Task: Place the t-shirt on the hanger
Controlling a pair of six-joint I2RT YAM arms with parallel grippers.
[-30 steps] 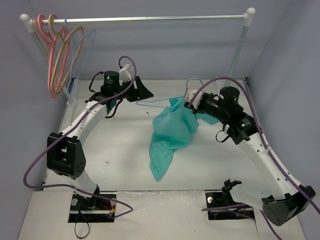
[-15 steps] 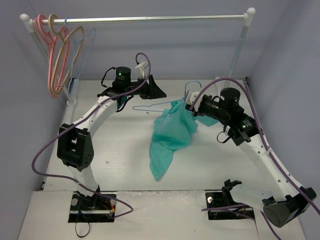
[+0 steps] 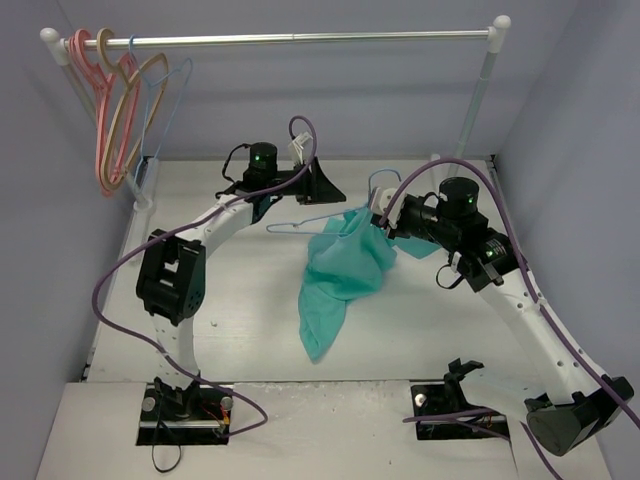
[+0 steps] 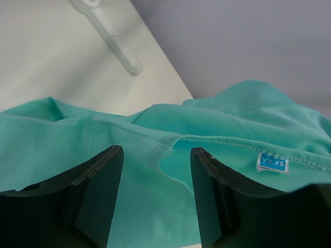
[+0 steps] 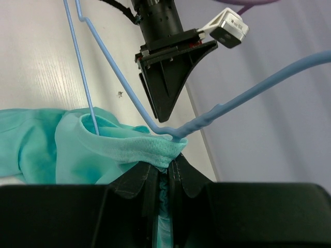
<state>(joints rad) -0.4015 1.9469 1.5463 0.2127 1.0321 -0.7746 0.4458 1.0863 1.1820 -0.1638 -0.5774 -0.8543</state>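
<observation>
So my right gripper (image 5: 166, 164) is pinched shut on the t-shirt (image 3: 340, 275) collar and the hanger (image 5: 128, 89) together, propping both up so my half-open left gripper (image 4: 156, 155) can reach the neck opening.

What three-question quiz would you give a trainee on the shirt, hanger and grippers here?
1. True or false: the left gripper is shut on the t-shirt.
2. Which gripper pinches the t-shirt by the hanger neck? A left, B right, C neither.
3. Fill in: the spare hangers hang at the rail's ___ end.
Key: 1 false, its jaws stand open; 2 B, the right gripper; 3 left.
</observation>
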